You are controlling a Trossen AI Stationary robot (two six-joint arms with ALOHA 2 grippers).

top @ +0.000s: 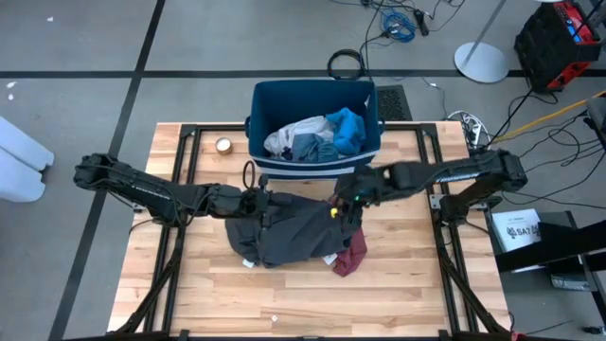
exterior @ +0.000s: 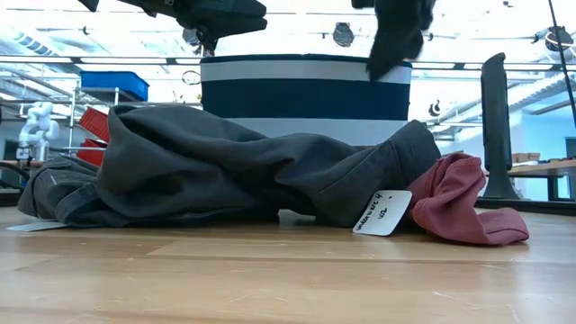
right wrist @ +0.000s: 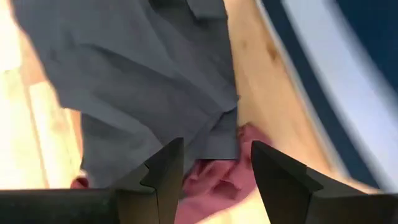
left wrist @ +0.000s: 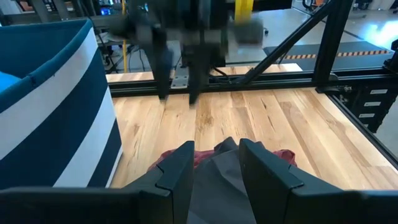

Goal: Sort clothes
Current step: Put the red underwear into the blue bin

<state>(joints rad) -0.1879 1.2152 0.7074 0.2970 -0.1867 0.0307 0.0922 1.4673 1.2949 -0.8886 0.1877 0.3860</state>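
Note:
A large dark grey garment (top: pixel 289 232) lies crumpled on the table's middle, with a white tag (exterior: pixel 382 213) at its right end. A maroon garment (top: pixel 350 256) lies against its right side, partly under it. White, blue-grey and bright blue clothes (top: pixel 317 135) lie in the dark blue bin (top: pixel 258 128) behind. My left gripper (top: pixel 268 202) is open and empty above the grey garment's left part; it also shows in the left wrist view (left wrist: pixel 216 158). My right gripper (top: pixel 343 210) is open and empty above the garment's right end; the right wrist view (right wrist: pixel 217 162) shows it too.
The striped bin (exterior: pixel 306 94) stands right behind the garments at the table's far edge. A small round object (top: pixel 223 145) sits left of the bin. Bare wood lies along the near edge (top: pixel 284 303) and at both sides.

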